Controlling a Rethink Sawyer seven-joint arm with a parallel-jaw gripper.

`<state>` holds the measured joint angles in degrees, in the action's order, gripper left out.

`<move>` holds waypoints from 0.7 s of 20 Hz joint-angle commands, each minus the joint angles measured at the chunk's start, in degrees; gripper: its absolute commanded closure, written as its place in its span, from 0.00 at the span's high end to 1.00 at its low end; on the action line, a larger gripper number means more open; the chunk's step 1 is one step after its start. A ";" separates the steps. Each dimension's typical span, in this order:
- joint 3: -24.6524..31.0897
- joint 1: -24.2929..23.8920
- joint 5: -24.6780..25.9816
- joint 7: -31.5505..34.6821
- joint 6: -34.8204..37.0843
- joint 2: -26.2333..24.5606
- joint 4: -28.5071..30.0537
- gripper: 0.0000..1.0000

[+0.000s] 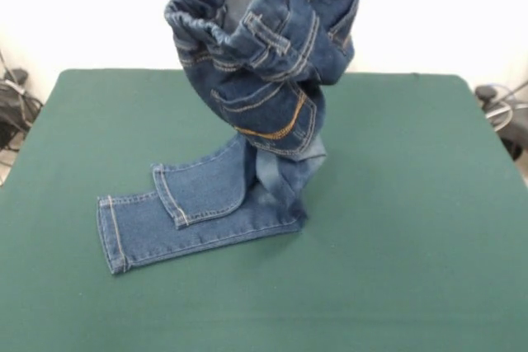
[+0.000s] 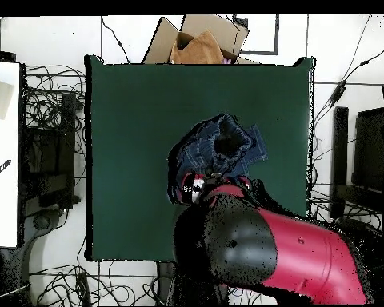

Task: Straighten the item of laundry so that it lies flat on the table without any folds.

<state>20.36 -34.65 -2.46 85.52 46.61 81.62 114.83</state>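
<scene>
The small blue denim jeans (image 1: 264, 47) hang lifted by their gathered waist end, high over the middle of the green table (image 1: 412, 204). The orange-stitched back pocket (image 1: 276, 117) faces the front camera. Both leg ends (image 1: 177, 212) lie on the cloth at the left, one overlapping the other. In the overhead view the jeans (image 2: 219, 145) are a bunched heap just beyond the red and black arm (image 2: 267, 244). My gripper (image 2: 205, 181) is at the arm's end against the denim, holding it up. Its tips are buried in the cloth, and the front view hides them.
A cardboard box (image 2: 202, 38) stands past the table's far edge in the overhead view. Cables (image 2: 51, 112) and dark equipment (image 2: 371, 152) line both sides of the table (image 2: 131, 120). A white surface (image 2: 2, 152) is at the left.
</scene>
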 commanded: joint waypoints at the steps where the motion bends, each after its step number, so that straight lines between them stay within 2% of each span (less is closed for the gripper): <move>1: 1.56 1.50 -1.76 -4.43 -8.66 -2.42 10.99 0.00; 5: 2.75 2.41 -0.10 -1.10 -13.98 -4.88 12.49 0.00; 10: 1.50 5.81 2.93 5.11 -15.91 -7.04 11.66 0.00; 14: 0.84 8.46 4.40 7.22 -16.14 -10.12 10.44 0.00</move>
<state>20.56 -29.43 -0.92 85.52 33.04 76.16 119.83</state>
